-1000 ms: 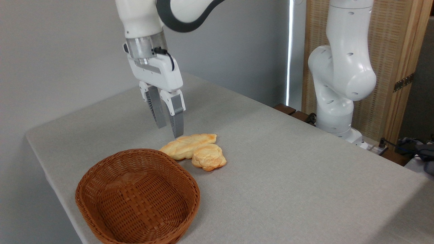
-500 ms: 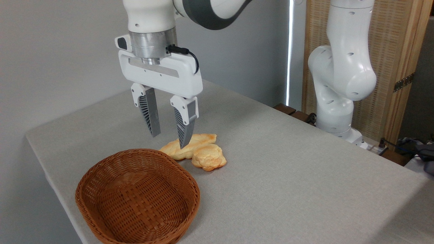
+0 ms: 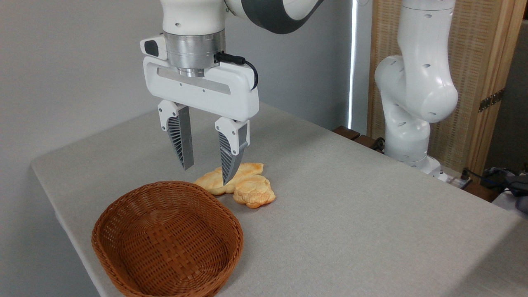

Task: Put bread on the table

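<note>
The long pale golden braided bread (image 3: 210, 181) lies flat on the light grey table (image 3: 350, 206), just behind the basket's far rim. My gripper (image 3: 206, 175) hangs open above and in front of the loaf, holding nothing. Its right fingertip (image 3: 227, 175) covers the loaf's middle in this view. Its left finger (image 3: 180, 142) stands over bare cloth. Whether the fingers touch the bread I cannot tell.
A small round orange-golden bun (image 3: 253, 192) rests against the loaf's right front side. An empty brown wicker basket (image 3: 167, 241) sits at the near left by the table's edge. A second white robot arm (image 3: 414, 90) stands at the back right, off the table.
The gripper has turned about its vertical axis so both fingers now face the camera, and has shifted slightly right and toward the camera. The bread and bun have not moved.
</note>
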Robot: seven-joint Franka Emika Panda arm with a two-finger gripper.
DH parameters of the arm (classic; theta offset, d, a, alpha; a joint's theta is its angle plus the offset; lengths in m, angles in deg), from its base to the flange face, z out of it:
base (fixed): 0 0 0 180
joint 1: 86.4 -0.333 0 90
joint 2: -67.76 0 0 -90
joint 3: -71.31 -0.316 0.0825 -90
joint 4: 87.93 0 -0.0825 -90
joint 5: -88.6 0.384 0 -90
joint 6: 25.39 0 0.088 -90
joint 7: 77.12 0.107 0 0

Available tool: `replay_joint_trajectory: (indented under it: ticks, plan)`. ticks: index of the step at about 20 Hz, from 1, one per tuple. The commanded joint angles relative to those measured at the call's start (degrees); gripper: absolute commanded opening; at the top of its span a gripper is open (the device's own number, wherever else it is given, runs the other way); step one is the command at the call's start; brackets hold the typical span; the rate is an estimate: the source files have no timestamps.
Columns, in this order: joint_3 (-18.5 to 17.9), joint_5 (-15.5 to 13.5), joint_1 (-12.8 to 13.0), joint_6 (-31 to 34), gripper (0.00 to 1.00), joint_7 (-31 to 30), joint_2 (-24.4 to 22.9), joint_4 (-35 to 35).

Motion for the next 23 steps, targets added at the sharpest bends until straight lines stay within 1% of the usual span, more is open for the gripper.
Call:
replay_joint_trajectory:
  ticks: [1, 11, 12, 13, 16, 18, 19, 21, 22, 23]
  plan:
    - [-0.7, -1.0, 0.5, -0.1, 1.0, 1.1, 0.0, 0.3]
    - [-0.4, -0.9, 0.2, 0.3, 1.0, 1.1, 0.0, 0.3]
    - [0.1, -1.0, -1.0, 0.4, 1.0, 1.1, 0.0, 0.3]
    - [1.8, -1.0, -2.9, 0.4, 1.0, 1.3, 0.0, 0.3]
    - [8.9, -1.2, -10.1, 0.5, 1.0, 3.5, 0.1, 0.3]
    - [12.4, -1.4, -14.4, 0.5, 1.0, 3.5, 0.1, 0.3]
    - [14.3, -1.6, -16.2, 0.4, 1.0, 3.5, 0.1, 0.3]
    - [18.4, -2.8, -20.9, 0.4, 1.0, 3.7, 0.1, 0.3]
    - [20.1, -2.9, -22.8, 0.5, 1.0, 3.7, 0.1, 0.3]
    - [20.5, -2.9, -23.1, 0.5, 1.0, 3.7, 0.1, 0.3]
